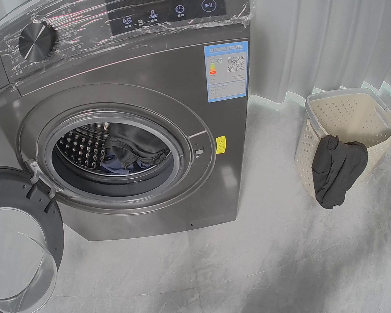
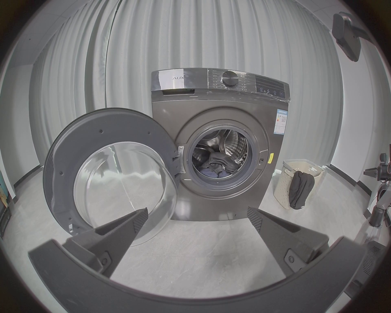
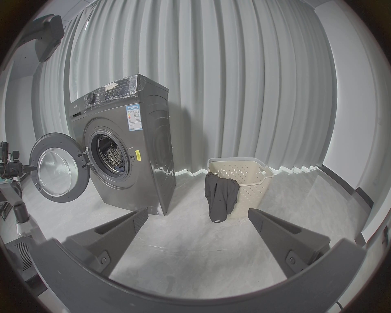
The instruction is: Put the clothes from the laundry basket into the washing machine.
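Hanging over the laundry basket's [image 1: 349,110] near rim is a dark garment [image 1: 337,171], while left gripper [image 2: 196,212] and right gripper [image 3: 198,212] gape empty.

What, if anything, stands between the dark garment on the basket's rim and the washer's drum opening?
Nothing visible does. The door hangs open to the side, and only bare floor lies between the dark garment on the laundry basket and the drum opening.

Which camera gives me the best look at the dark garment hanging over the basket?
Head view: the dark garment appears large, draped over the laundry basket rim. Right wrist view shows it smaller; left wrist view, smaller still.
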{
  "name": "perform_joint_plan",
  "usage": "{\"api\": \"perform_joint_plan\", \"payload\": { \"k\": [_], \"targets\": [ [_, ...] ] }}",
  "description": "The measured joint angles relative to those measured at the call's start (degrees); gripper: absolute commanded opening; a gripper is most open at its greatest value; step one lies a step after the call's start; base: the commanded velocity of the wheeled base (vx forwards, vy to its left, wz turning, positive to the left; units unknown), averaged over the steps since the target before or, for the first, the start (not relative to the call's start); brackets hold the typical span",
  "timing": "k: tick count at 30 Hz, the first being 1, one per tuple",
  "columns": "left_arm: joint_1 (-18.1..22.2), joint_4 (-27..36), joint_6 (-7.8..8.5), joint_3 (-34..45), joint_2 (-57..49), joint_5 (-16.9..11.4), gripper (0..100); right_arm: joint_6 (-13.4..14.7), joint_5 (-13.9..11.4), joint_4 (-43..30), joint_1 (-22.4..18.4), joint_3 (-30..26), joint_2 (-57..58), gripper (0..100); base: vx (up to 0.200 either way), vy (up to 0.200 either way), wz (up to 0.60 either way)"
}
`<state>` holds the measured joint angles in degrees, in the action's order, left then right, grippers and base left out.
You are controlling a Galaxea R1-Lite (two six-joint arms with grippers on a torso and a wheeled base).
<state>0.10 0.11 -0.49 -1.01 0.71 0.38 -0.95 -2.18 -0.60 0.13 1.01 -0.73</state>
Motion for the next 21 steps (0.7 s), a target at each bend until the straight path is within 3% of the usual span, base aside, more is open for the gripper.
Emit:
{"api": "perform_joint_plan", "payload": {
  "k": [2,21],
  "targets": [
    [0.0,0.0,-0.16,0.0,0.0,0.0,100,0.0,0.0,0.0,0.0,0.0,0.0,100,0.0,0.0,0.0],
    [0.0,0.0,-0.99,0.0,0.1,0.2,100,0.0,0.0,0.0,0.0,0.0,0.0,100,0.0,-0.2,0.0]
  ]
}}
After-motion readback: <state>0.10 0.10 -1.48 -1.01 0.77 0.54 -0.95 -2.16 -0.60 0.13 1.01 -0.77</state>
